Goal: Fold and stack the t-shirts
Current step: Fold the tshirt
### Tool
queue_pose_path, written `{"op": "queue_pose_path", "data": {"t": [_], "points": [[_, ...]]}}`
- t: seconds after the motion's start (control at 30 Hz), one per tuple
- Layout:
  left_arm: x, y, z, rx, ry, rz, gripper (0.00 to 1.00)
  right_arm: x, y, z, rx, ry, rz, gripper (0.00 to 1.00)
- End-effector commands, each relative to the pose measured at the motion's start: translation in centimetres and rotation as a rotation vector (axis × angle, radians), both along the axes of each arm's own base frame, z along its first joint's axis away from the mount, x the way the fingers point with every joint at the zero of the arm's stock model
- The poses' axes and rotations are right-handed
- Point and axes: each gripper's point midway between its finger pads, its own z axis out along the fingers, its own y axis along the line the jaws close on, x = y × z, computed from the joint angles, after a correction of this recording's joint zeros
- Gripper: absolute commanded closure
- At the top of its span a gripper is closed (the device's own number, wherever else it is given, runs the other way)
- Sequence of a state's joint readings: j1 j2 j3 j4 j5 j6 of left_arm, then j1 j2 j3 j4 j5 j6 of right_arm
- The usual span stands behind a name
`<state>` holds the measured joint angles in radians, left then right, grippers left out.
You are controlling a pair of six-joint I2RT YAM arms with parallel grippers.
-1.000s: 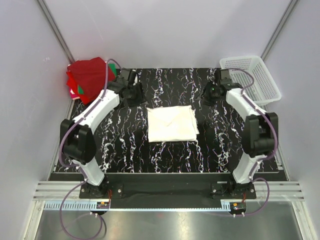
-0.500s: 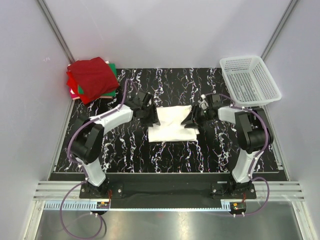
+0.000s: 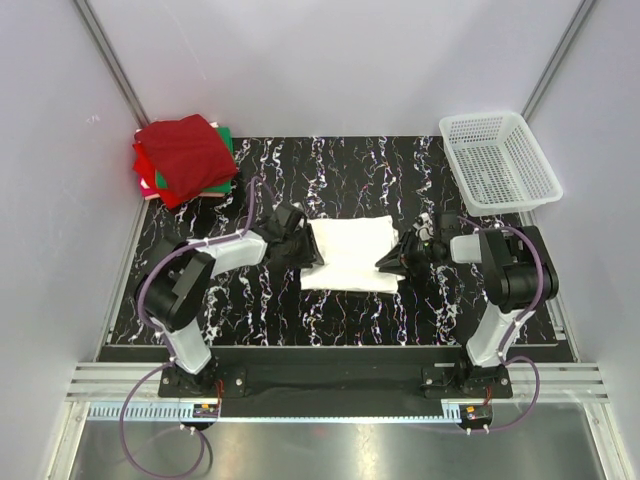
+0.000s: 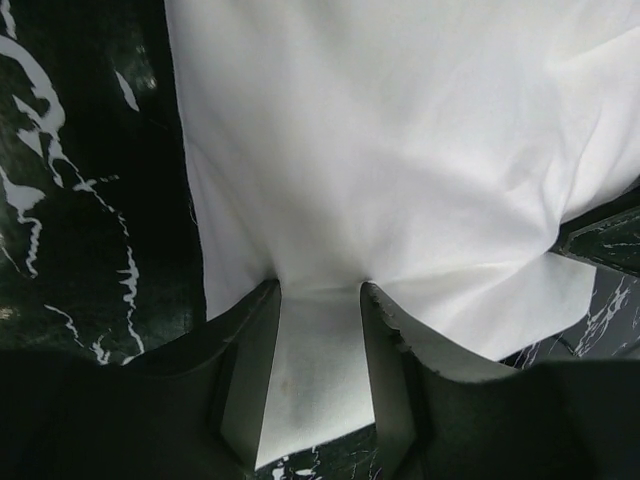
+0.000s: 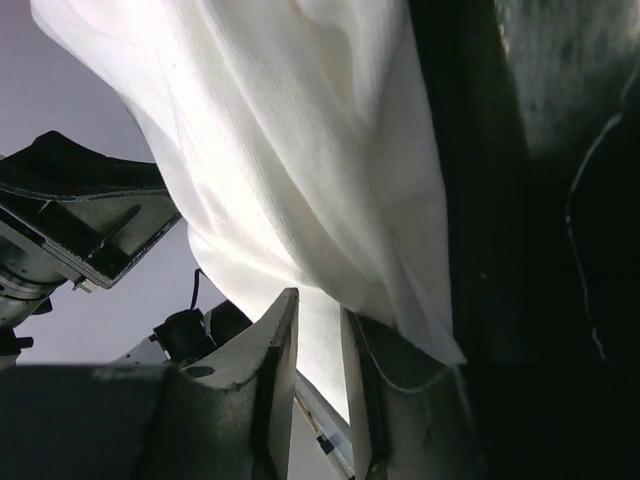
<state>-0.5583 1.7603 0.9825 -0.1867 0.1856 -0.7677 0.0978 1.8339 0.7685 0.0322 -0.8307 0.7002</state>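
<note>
White folded t-shirt (image 3: 349, 254) pinched between left hand (image 3: 303, 250) and right hand (image 3: 393, 262)

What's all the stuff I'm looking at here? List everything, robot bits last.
white t-shirt: one, white, folded, middle of the table, between the two grippers
folded t-shirts: a pile, dark red on top, bright red and green edges below, far left corner
basket: one, white plastic mesh, far right corner
table: one, black with white veins
left gripper: one, black, around the white t-shirt's left edge
right gripper: one, black, on its right edge
</note>
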Motion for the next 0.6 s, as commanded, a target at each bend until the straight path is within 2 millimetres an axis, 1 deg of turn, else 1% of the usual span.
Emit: {"op": "queue_pose_path", "data": {"t": [0.0, 0.07, 0.1, 0.13, 0.17, 0.2, 0.27, 0.3, 0.33, 0.4, 0.43, 0.47, 0.5, 0.57], "points": [[-4.2, 1.8, -2.6, 0.131, 0.079, -0.006, 0.55, -1.5, -1.6, -1.8, -0.111, 0.041, -0.038, 0.68], [-5.0, 1.7, -1.1, 0.155, 0.058, -0.016, 0.55, -2.0, -1.6, -0.9, -0.115, 0.028, -0.024, 0.66], [-4.2, 1.7, 0.0, 0.175, 0.016, -0.009, 0.55, -2.0, -1.8, -0.6, -0.127, 0.014, -0.024, 0.63], [-4.5, 1.9, 1.0, 0.196, 0.012, -0.013, 0.54, -2.1, -1.9, 0.6, -0.135, -0.008, -0.021, 0.61], [-4.4, 1.9, 1.9, 0.202, 0.000, -0.015, 0.54, -2.0, -1.9, 1.3, -0.148, -0.033, -0.014, 0.59], [-3.6, 2.3, 3.5, 0.229, -0.042, 0.005, 0.54, -2.0, -2.2, 2.7, -0.177, -0.059, -0.018, 0.55], [-3.3, 2.1, 5.3, 0.231, -0.078, 0.009, 0.54, -1.8, -2.2, 4.3, -0.211, -0.112, -0.003, 0.52], [-2.8, 1.9, 6.5, 0.224, -0.107, 0.018, 0.53, -1.6, -2.3, 5.1, -0.225, -0.135, -0.004, 0.51], [-2.8, 1.8, 7.4, 0.216, -0.124, 0.021, 0.53, -1.2, -2.1, 7.1, -0.222, -0.183, 0.000, 0.49], [-2.9, 1.2, 8.5, 0.192, -0.148, 0.015, 0.53, -1.2, -1.4, 8.8, -0.207, -0.231, 0.027, 0.46], [-3.0, 0.8, 9.1, 0.173, -0.166, 0.013, 0.53, -0.6, -0.8, 10.4, -0.191, -0.280, 0.037, 0.45], [-3.0, 0.6, 9.3, 0.164, -0.174, 0.016, 0.53, -0.4, -0.4, 11.1, -0.180, -0.300, 0.050, 0.44], [-3.0, 0.5, 9.4, 0.147, -0.186, 0.026, 0.53, 0.1, 0.7, 12.0, -0.161, -0.319, 0.077, 0.44], [-3.2, 0.4, 9.2, 0.128, -0.193, 0.037, 0.53, 0.6, 2.0, 12.4, -0.142, -0.332, 0.118, 0.44]]}}
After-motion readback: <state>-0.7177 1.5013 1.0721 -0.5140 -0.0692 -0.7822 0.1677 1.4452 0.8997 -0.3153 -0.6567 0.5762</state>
